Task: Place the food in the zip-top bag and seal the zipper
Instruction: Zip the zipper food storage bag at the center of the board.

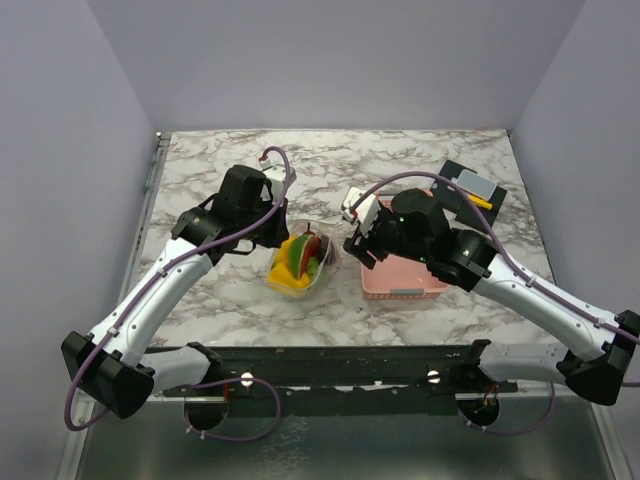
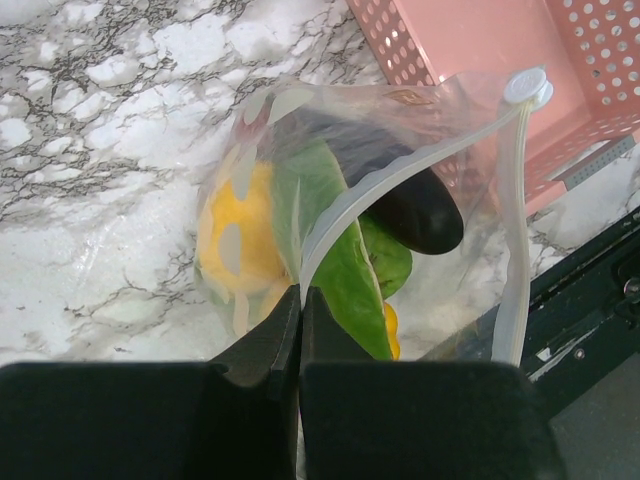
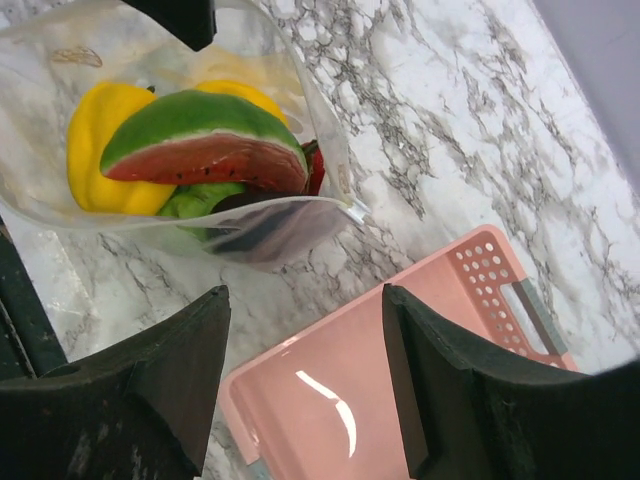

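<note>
The marble table point(image 1: 200, 160) carries everything. The pink perforated basket point(image 3: 330, 400) is the largest container and lies directly below the right gripper point(image 3: 305, 340). That gripper's two dark fingers point(image 3: 170, 370) are spread wide apart and hold nothing, with the basket's glossy floor showing between them.

Just beyond the right gripper's fingertips, and beside the basket's corner, lies the zip-top bag point(image 2: 300, 110). It is a clear pouch with pale dots, bulging with toy food. The left gripper point(image 2: 300, 310) is at the bag's near edge with its fingers pressed together, pinching the zipper point(image 2: 400, 170). From that pinch the pale strip runs up and away across the pouch towards the basket.

A watermelon slice point(image 3: 205, 150) is the biggest piece inside the bag, with its green rind up and its red face towards the right wrist camera. A yellow pepper point(image 3: 105, 150) sits against it on the side away from the basket. A dark purple piece point(image 2: 420, 210) pokes towards the mouth, beyond the left fingertips. A smaller green piece point(image 3: 190, 200) lies under the slice, and a sliver of red point(image 3: 315, 165) shows at its end.

The white slider point(image 2: 527, 87) sits at the far end of the zipper, over the basket's rim.
</note>
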`<action>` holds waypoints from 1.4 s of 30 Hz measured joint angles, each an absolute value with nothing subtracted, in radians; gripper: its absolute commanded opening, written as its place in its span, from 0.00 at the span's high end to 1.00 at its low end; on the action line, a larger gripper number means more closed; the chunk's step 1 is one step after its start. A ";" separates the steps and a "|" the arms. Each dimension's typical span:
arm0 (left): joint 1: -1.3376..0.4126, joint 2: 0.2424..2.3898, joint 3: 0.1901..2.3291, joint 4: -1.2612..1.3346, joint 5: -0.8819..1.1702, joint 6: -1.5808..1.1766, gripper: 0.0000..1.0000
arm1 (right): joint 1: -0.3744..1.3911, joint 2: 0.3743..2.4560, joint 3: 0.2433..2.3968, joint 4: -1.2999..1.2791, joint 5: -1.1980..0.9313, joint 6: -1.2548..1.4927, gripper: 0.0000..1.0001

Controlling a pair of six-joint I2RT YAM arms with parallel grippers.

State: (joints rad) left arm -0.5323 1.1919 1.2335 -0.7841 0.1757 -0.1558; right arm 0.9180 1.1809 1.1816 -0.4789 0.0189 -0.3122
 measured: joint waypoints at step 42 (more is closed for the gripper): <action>-0.532 1.165 1.209 -0.779 0.175 -0.150 1.00 | 0.626 1.457 1.299 -0.487 -0.694 -0.865 0.53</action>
